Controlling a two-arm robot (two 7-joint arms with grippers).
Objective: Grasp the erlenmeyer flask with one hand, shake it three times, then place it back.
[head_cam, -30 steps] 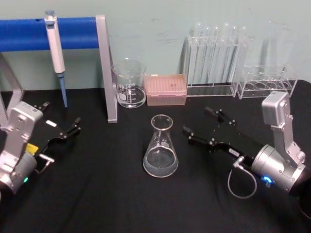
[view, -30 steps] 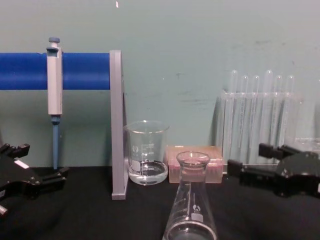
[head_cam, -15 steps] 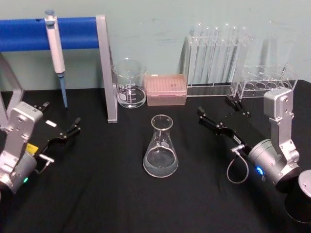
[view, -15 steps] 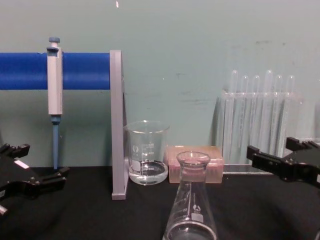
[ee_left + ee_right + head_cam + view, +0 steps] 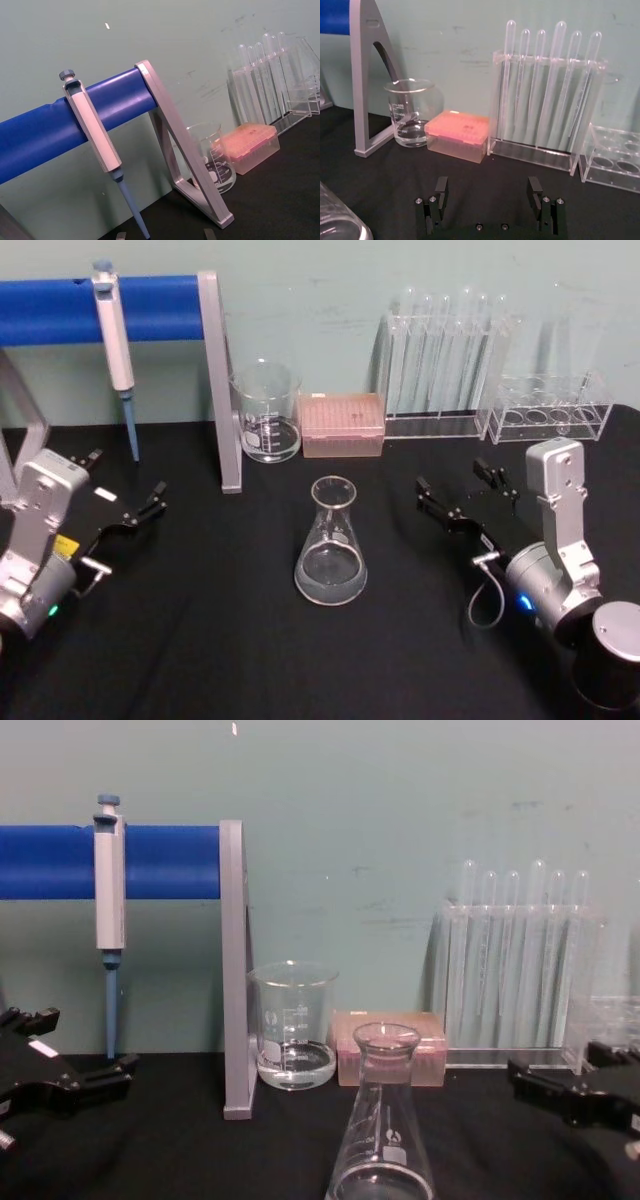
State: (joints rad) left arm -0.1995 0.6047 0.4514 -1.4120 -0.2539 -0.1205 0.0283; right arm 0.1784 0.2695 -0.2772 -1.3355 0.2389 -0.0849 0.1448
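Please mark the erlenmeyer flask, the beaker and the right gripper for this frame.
erlenmeyer flask [image 5: 331, 552]: head view, on the cone-shaped glass body below the neck.
beaker [image 5: 267, 416]: head view, on its straight glass wall with the white marks.
right gripper [image 5: 464, 490]: head view, midway between its two open black fingertips.

The flask [image 5: 331, 547] stands mid-table [image 5: 220, 640], with the left gripper [image 5: 128, 502] well to its left and the right gripper [image 5: 462, 491] to its right. Behind it sit the beaker [image 5: 266, 411] and tip box [image 5: 342, 424], then two tube racks [image 5: 440, 365] rightward, and a pipette [image 5: 115, 345] hangs far left
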